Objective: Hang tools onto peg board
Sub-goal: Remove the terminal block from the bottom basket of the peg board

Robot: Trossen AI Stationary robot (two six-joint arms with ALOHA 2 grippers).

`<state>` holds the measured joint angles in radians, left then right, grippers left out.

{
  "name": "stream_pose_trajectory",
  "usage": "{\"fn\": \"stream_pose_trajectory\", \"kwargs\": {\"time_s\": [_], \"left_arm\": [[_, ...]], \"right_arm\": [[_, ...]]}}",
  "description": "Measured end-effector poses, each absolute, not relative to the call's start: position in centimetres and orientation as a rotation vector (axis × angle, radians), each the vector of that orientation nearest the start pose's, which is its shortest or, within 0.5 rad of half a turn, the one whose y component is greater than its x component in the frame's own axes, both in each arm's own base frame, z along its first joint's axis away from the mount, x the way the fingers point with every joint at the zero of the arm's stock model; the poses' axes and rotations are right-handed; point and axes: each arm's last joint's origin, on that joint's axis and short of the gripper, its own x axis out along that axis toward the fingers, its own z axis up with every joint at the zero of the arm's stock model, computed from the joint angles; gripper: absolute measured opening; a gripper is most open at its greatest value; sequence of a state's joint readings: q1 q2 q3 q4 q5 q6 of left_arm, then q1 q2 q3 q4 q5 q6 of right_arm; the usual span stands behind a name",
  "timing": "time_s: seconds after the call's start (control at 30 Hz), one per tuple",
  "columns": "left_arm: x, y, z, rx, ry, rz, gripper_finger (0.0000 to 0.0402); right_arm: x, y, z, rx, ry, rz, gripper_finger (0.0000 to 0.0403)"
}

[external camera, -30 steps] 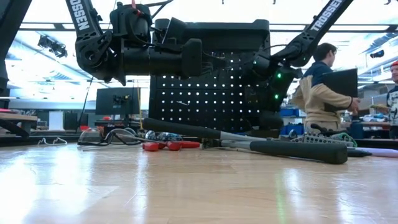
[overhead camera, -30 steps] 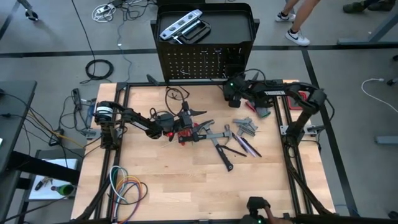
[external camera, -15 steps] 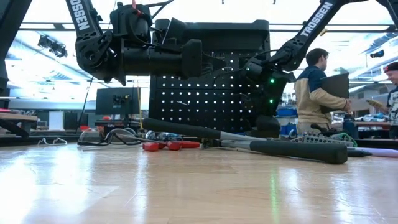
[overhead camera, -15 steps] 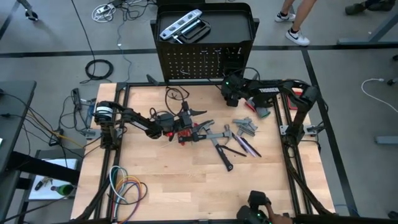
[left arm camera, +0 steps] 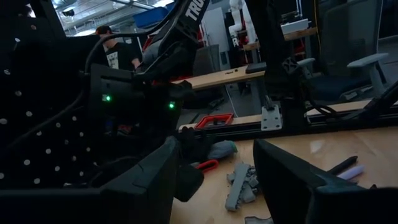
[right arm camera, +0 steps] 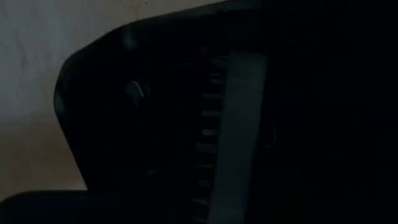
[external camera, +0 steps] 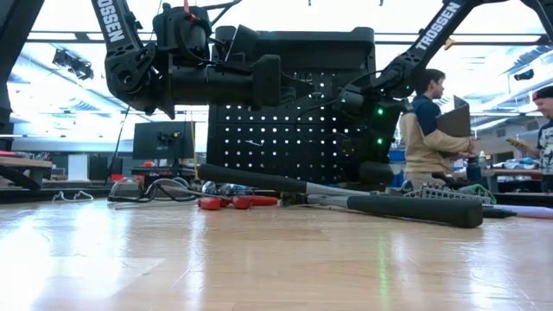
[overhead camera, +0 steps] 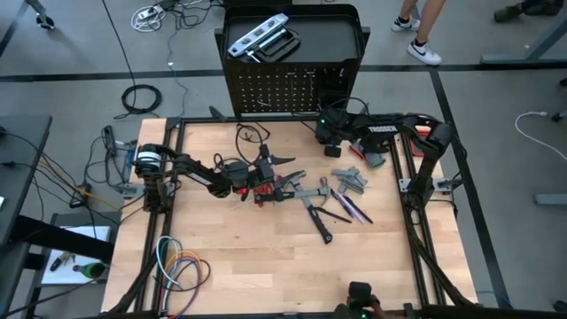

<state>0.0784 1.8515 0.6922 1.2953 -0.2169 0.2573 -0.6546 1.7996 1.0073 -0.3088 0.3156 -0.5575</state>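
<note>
**Right arm at the peg board foot; left arm waits mid-table**

We see the peg board [overhead camera: 275, 89] upright at upper centre of the high view, its top tray carrying a silver level [overhead camera: 257, 37]. The right gripper [overhead camera: 324, 135] sits low against the board's right foot, presumably after a tool there; its wrist view shows only something dark and ridged up close. We cannot tell how its fingers stand. The left gripper [overhead camera: 266, 177] hovers centre-left, fingers spread with nothing between them, over red-handled pliers [overhead camera: 262, 193]. Hammers [overhead camera: 312, 206] and small grey pieces lie unhung at centre-right.
</note>
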Motion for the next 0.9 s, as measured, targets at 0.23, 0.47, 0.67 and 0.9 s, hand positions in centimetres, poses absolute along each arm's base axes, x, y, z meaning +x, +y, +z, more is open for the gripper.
{"fn": "stream_pose_trajectory", "kwargs": {"time_s": [0.23, 0.47, 0.67, 0.9], "left_arm": [[34.0, 3.3, 16.9, 0.246, -0.088, 0.31, 0.0206], [34.0, 3.3, 16.9, 0.246, -0.088, 0.309, 0.0206], [34.0, 3.3, 16.8, 0.247, -0.078, 0.308, 0.0206], [34.0, 3.3, 16.6, 0.249, -0.063, 0.306, 0.0206]], "right_arm": [[26.2, -20.7, 16.1, -0.243, 1.285, -0.572, 0.0126], [26.3, -20.0, 17.8, -0.202, 1.215, -0.642, 0.0126], [26.4, -19.4, 18.4, -0.171, 1.187, -0.728, 0.0126], [27.2, -17.8, 19.4, -0.176, 1.134, -0.752, 0.0126]]}}
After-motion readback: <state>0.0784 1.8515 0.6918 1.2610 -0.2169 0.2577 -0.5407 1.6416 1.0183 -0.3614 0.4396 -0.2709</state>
